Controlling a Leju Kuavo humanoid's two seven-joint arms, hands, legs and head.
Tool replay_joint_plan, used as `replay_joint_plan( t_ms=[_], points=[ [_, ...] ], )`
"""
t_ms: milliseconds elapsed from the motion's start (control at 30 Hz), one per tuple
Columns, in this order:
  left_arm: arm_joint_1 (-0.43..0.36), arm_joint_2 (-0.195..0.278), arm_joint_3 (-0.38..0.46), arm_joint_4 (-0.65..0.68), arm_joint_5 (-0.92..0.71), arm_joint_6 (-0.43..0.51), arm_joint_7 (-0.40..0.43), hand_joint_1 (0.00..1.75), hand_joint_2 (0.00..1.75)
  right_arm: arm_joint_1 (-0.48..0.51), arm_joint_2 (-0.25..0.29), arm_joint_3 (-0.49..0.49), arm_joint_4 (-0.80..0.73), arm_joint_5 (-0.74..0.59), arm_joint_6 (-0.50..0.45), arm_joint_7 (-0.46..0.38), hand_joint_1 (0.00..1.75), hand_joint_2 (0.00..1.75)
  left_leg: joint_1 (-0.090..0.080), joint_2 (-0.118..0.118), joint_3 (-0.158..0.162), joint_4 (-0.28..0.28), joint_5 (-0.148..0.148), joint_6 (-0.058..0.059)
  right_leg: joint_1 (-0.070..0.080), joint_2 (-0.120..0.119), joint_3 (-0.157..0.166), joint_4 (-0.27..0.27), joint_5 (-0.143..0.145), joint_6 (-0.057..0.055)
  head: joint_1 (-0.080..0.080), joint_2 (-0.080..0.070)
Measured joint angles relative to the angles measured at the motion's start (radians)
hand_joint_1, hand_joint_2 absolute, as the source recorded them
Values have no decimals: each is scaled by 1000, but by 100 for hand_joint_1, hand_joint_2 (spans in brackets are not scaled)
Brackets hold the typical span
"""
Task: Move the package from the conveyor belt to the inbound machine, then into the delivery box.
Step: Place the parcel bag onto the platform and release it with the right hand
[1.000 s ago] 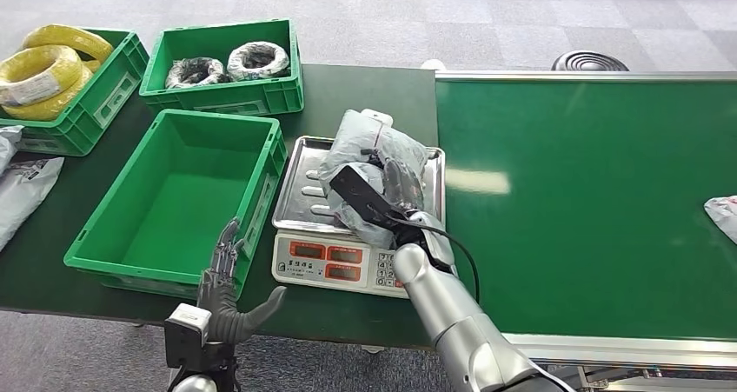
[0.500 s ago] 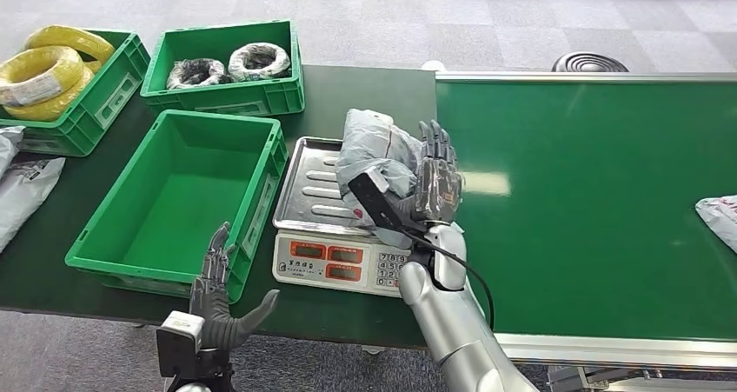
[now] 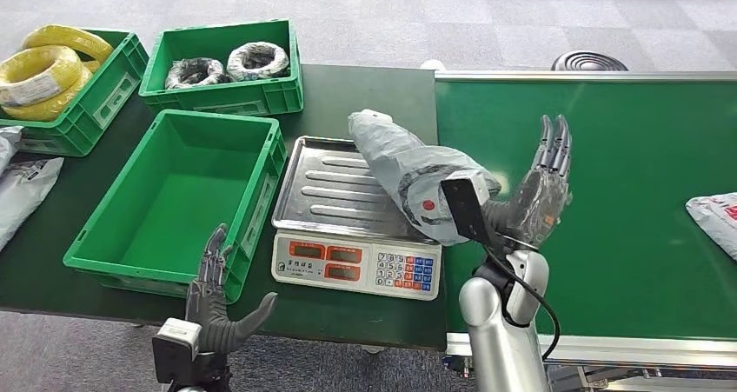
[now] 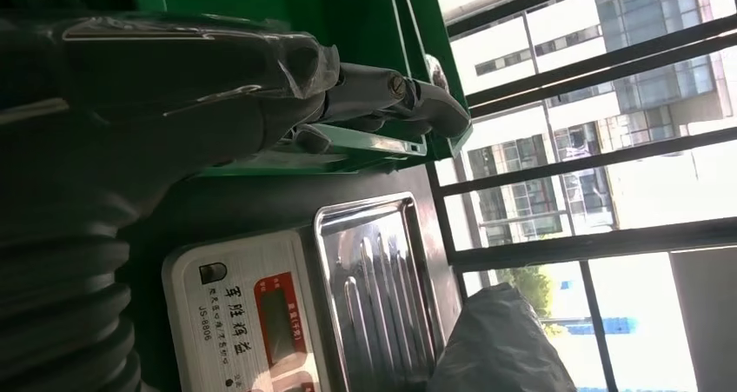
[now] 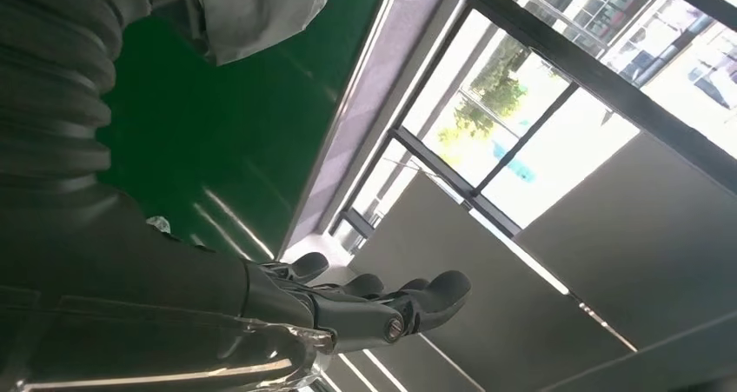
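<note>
Head view: the package (image 3: 408,170), a grey plastic mailer bag, crumpled and bulging, with a small red dot on its near end, lies slanted across the 3 o'clock edge of the scale (image 3: 356,209), part on the ribbed steel tray, part hanging toward the conveyor belt (image 3: 608,192). So the first leg looks done, judging by where it lies: it is off the belt and on the inbound machine (though not squarely). The leg into the delivery box (image 3: 178,196), the empty green crate at 9 o'clock of the scale, is not yet done. The right hand (image 3: 539,192) is raised over the belt at 3 o'clock of the package, fingers spread and pointing up, holding nothing. The left hand (image 3: 217,301) hangs at 6 o'clock of the crate, fingers apart, empty. Another mailer (image 3: 714,214) lies at the belt's 3 o'clock edge.

Left wrist view: the left hand (image 4: 261,70) with fingers extended near the crate's rim, nothing in it; the scale's tray (image 4: 382,288) and a dark fold of the package (image 4: 500,344) beyond.

Right wrist view: the right hand (image 5: 287,314) open against the windows, with a grey corner of the package (image 5: 248,9) over the green belt.
</note>
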Motion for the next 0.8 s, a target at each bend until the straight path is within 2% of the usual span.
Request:
replay_joint_plan(
  t_ms=[267, 367, 533, 667, 733, 800],
  points=[
    [-4, 8, 12, -92, -47, 10, -19, 0, 175, 69, -7, -2, -108, -40, -2, -1, 0, 175, 0, 0, 0, 0, 0, 0, 0, 0, 0, 0, 0, 0, 0, 0],
    [-10, 11, 10, -103, -49, 11, -21, 0, 175, 88, 3, -26, -147, -51, -2, -81, 0, 175, 0, 0, 0, 0, 0, 0, 0, 0, 0, 0, 0, 0, 0, 0],
    [-23, 12, 5, -110, -50, 13, -25, 0, 175, 123, 48, -102, -261, -110, -3, -230, 0, 175, 0, 0, 0, 0, 0, 0, 0, 0, 0, 0, 0, 0, 0, 0],
    [-25, 12, 3, -117, -50, 13, -25, 0, 175, 143, 66, -139, -309, -161, 3, -260, 0, 175, 0, 0, 0, 0, 0, 0, 0, 0, 0, 0, 0, 0, 0, 0],
    [-23, 12, 3, -123, -51, 11, -25, 0, 175, 148, 56, -134, -309, -256, 66, -226, 0, 175, 0, 0, 0, 0, 0, 0, 0, 0, 0, 0, 0, 0, 0, 0],
    [-21, 12, 3, -128, -54, 3, -25, 0, 175, 147, 30, -108, -295, -420, 227, -196, 0, 175, 0, 0, 0, 0, 0, 0, 0, 0, 1, 0, 0, 0, 0, 0]
  ],
)
